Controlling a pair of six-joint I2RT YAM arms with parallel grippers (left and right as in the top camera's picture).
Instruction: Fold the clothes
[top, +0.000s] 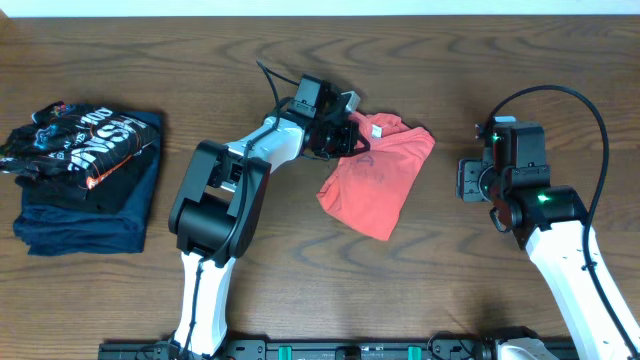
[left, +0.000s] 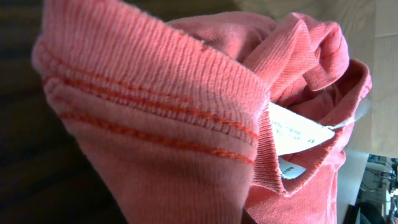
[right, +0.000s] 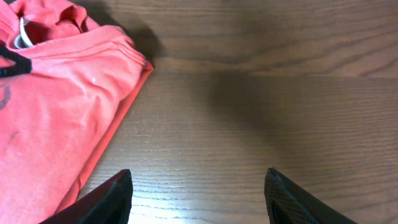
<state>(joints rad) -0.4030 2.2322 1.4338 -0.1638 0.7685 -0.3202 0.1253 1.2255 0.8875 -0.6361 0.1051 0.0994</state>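
Note:
The orange-red T-shirt (top: 378, 178) lies bunched and partly folded at the table's centre. My left gripper (top: 340, 136) is at its upper left edge, on the collar, and appears shut on the cloth. In the left wrist view the ribbed collar of the T-shirt (left: 155, 124) with a white label (left: 300, 132) fills the frame and hides the fingers. My right gripper (top: 466, 180) is open and empty over bare wood, right of the shirt. In the right wrist view its fingers (right: 199, 193) are wide apart, and the T-shirt (right: 56, 93) lies at the left.
A stack of folded black and navy garments with white print (top: 85, 175) sits at the table's left. The wooden tabletop (top: 500, 80) shows around the shirt. The table's front edge runs along the bottom of the overhead view.

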